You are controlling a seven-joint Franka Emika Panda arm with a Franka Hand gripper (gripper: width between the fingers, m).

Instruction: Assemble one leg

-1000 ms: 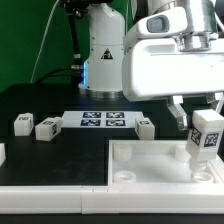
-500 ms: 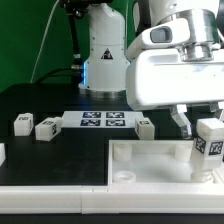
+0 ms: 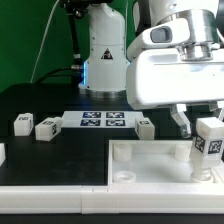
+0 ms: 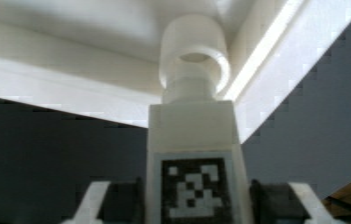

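Observation:
My gripper [image 3: 203,122] is shut on a leg [image 3: 209,142], a small white block with a black-and-white tag, holding it upright over the corner socket of the large white tray-like piece [image 3: 150,165] on the exterior view's right. In the wrist view the leg [image 4: 193,140] stands between my fingers [image 4: 97,200], with its round peg pointing into the tray's corner [image 4: 243,30]. Three more legs lie on the black table: two on the exterior view's left [image 3: 22,122] [image 3: 46,127] and one near the middle [image 3: 145,127].
The marker board [image 3: 102,121] lies flat behind the tray. The arm's white base [image 3: 100,50] stands at the back. A further white part [image 3: 2,153] shows at the exterior view's left edge. A round socket [image 3: 124,172] sits in the tray's near corner.
From one second ago to half a second ago my gripper moved slightly down and to the exterior view's right with the leg. Since then my gripper has kept moving slowly with it.

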